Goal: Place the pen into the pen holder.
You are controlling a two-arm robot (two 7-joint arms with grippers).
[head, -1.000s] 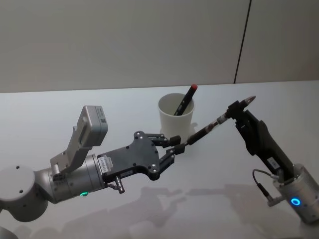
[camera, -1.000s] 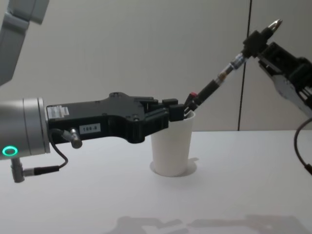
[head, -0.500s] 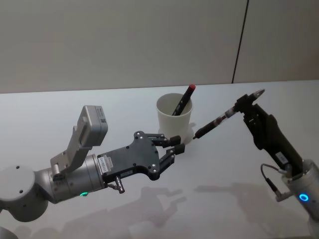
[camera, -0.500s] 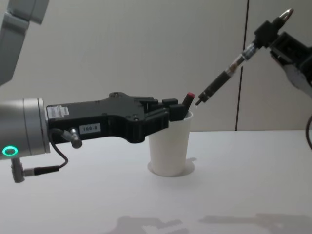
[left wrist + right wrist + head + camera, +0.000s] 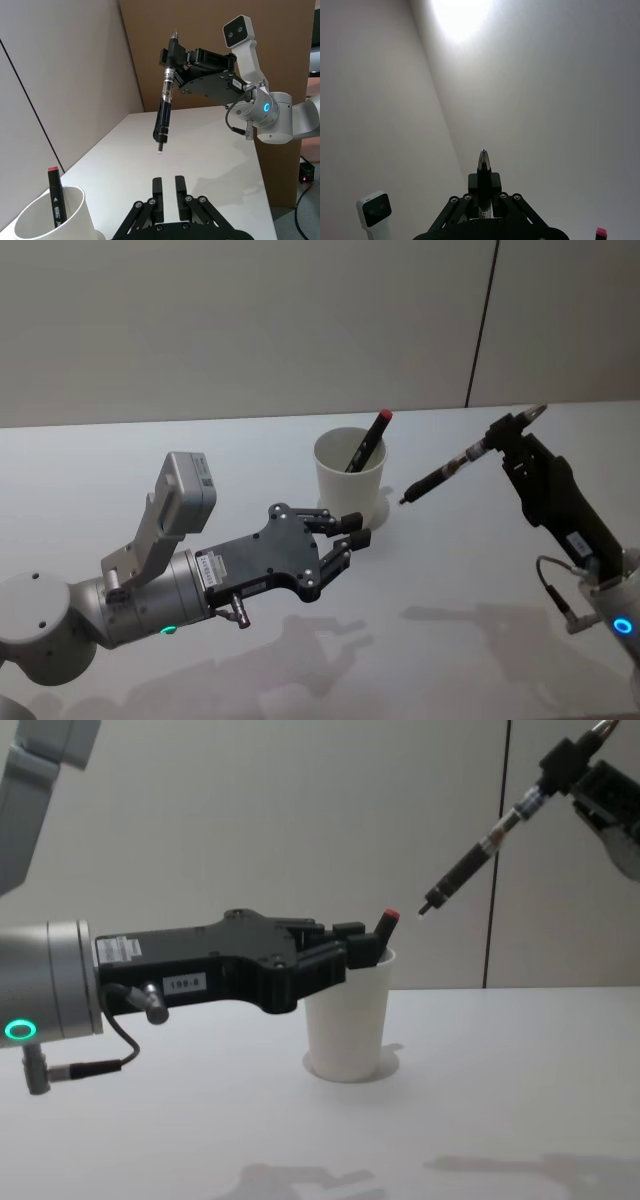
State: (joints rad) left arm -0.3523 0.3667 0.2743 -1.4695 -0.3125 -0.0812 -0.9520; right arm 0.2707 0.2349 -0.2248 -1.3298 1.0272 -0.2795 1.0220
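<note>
The pen holder (image 5: 350, 482) (image 5: 347, 1030) (image 5: 60, 222) is a white paper cup standing mid-table. A black pen with a red tip (image 5: 368, 440) (image 5: 385, 920) (image 5: 56, 197) leans inside it, tip up. My left gripper (image 5: 357, 530) (image 5: 365, 946) (image 5: 169, 189) hovers at the cup's near side, level with the rim, open by a narrow gap with nothing between its fingers. My right gripper (image 5: 507, 430) (image 5: 566, 762) (image 5: 175, 52) (image 5: 484, 184) is raised to the right of the cup. It is shut on a second slim pen (image 5: 445, 472) (image 5: 470, 860) (image 5: 164, 107) that slants down toward the cup.
The white table (image 5: 440, 570) (image 5: 480, 1100) reaches back to a plain grey wall with a dark vertical seam (image 5: 482, 325). Both arms cast shadows on the near part of the table. My left forearm (image 5: 120, 605) lies low across the near left.
My right gripper has drawn the second pen up and to the right, away from my left gripper's fingers and the cup. The left arm and the cup have stayed put.
</note>
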